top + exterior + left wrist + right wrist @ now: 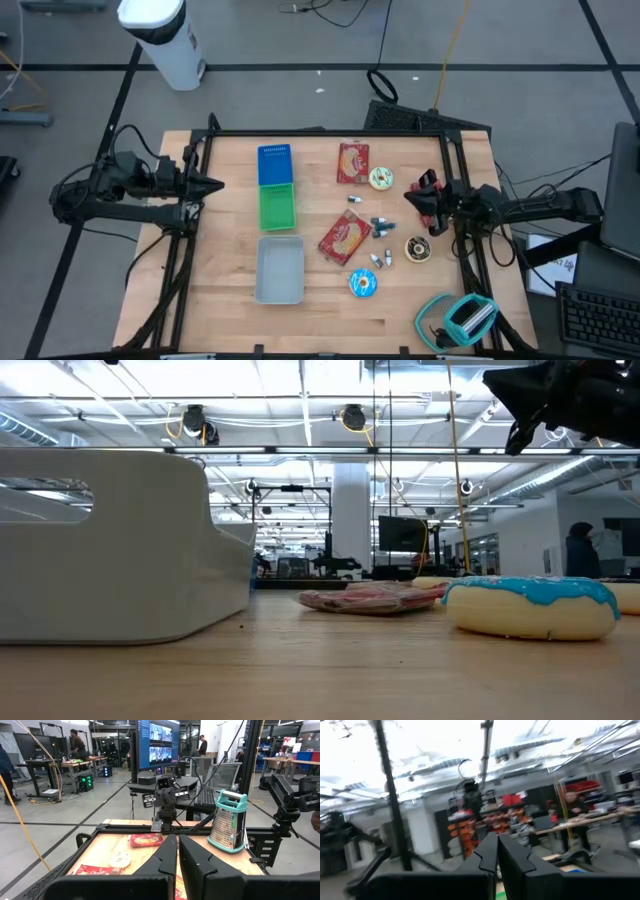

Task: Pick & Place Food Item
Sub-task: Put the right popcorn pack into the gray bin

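Nothing is in hand yet: this reads as the start of the pick, before any approach. The left end effector (212,183) hovers at the left edge of the worktop (320,300), its fingers pressed together and empty, pointing toward the blue tray (274,164) and green tray (278,208). The right end effector (420,200) sits over the right side of the worktop, also closed with nothing between its fingers, raised clear of the surface.

The food items lie spread on the right half of the worktop. Three red snack packets are there, one at the far side (353,162), one near the middle (345,238) and one under the right end effector. A white-iced donut (381,178) lies just beside the far packet, a chocolate donut (418,249) sits below the right end effector, and a blue-iced donut (363,283) rests nearest the front edge. A grey bin (280,269) stands near the front, in line with the coloured trays. A teal grater (470,318) lies at the near right corner.

Which item is meant cannot be told from the task. The right arm seems the likelier to act, being closest to the food; it would need to spread its fingers, descend over one item, close, then carry it left to a tray or bin.
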Controlling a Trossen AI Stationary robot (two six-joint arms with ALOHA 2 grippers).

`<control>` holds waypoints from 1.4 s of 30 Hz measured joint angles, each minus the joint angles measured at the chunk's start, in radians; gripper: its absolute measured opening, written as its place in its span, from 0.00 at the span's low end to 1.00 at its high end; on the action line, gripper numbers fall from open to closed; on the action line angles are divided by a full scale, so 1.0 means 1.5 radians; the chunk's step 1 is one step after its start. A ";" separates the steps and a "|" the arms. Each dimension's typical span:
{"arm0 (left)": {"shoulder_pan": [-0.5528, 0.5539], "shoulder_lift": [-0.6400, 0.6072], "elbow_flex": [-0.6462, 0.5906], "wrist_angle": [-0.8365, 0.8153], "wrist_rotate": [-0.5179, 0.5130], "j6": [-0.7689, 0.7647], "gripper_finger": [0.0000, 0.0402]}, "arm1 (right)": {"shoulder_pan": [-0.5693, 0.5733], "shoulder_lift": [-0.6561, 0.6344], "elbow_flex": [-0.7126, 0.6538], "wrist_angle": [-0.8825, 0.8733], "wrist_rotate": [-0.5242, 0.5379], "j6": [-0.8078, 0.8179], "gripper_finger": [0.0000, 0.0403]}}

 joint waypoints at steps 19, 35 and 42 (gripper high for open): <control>0.000 0.000 0.000 0.000 0.000 0.000 0.05 | 0.009 0.073 0.058 -0.056 -0.038 -0.075 0.62; 0.000 0.059 -0.197 0.158 0.030 0.029 0.05 | 0.009 0.071 0.060 -0.063 -0.038 -0.070 0.57; -0.002 -0.014 -0.294 0.226 0.030 0.032 0.05 | 0.009 0.060 0.060 -0.067 -0.038 -0.070 0.57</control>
